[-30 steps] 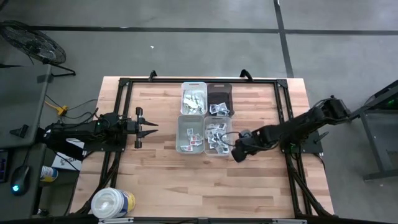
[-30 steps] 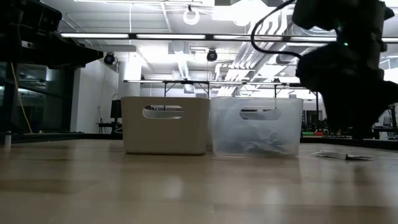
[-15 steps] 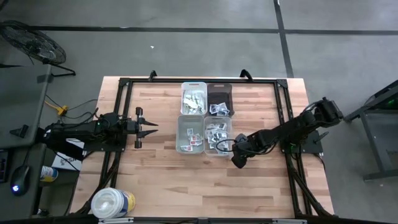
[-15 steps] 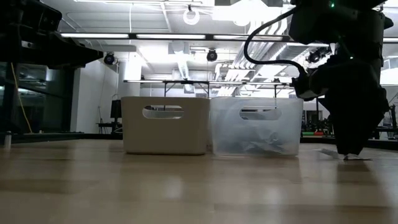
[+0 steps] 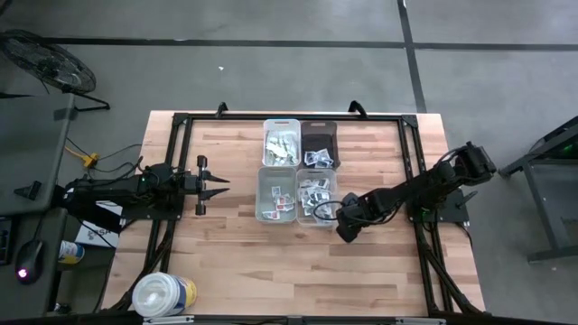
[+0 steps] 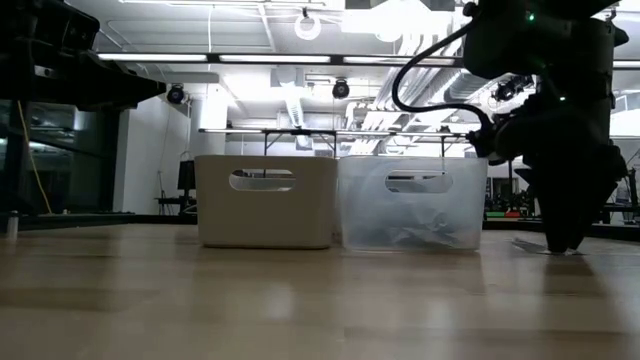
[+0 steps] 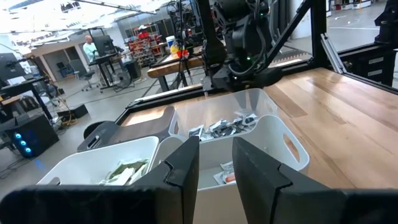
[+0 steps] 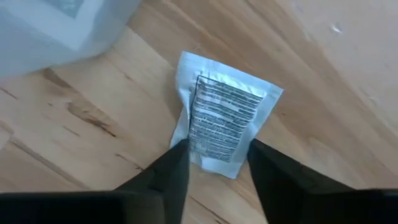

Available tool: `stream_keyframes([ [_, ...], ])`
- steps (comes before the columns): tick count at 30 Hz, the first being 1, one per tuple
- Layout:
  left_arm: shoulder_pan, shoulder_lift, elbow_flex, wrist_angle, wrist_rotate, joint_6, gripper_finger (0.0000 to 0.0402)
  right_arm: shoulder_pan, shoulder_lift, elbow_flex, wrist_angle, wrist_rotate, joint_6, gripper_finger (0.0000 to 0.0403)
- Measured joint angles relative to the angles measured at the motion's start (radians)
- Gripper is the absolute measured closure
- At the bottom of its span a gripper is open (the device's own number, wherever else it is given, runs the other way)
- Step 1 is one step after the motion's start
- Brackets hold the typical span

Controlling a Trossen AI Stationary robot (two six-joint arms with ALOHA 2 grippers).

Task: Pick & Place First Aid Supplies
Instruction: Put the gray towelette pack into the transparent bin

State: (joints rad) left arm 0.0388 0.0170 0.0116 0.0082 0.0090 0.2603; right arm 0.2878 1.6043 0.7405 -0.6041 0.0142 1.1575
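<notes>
A small white packet with dark print (image 8: 225, 118) lies flat on the wooden table, just right of the near clear bin (image 5: 316, 196). My right gripper (image 8: 219, 163) points down over it, open, one finger at each long side of the packet's end. In the low view its fingertips (image 6: 562, 246) reach the tabletop beside the packet's edge (image 6: 528, 245). More packets lie in the clear bins (image 5: 276, 194) and in the far white bin (image 5: 281, 142). My left gripper (image 5: 215, 185) waits open and level at the table's left. My right gripper comes from above, pointing down, and its fingers (image 8: 177, 165) lie across the packet, one at each long side (image 8: 186, 140) near one end. The packet lies flat on the table. Whether the fingers touch it I cannot tell.
Four bins stand in a block at the table's middle, a dark one (image 5: 318, 140) at the far right of it. A black frame (image 5: 181, 122) runs around the table. A big white tub (image 5: 163, 293) stands at the near left corner. Bare wood lies near the front edge.
My right gripper has gone down to the tabletop over the packet beside the clear bin, and its wrist has rolled a little. The packet has stayed where it was.
</notes>
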Motion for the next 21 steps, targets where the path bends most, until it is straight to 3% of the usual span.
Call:
stream_keyframes([
  [10,0.0,0.0,0.0,0.0,0.0,0.0,0.0305,-0.001,-0.029,-0.007,-0.009,-0.017,0.092,0.0391],
  [16,0.0,0.0,0.0,0.0,0.0,0.0,0.0305,0.007,-0.144,-0.012,0.003,-0.142,0.101,0.0398],
  [21,0.0,0.0,0.0,0.0,0.0,0.0,0.0305,0.049,-0.308,-0.01,0.127,-0.151,0.061,0.04],
])
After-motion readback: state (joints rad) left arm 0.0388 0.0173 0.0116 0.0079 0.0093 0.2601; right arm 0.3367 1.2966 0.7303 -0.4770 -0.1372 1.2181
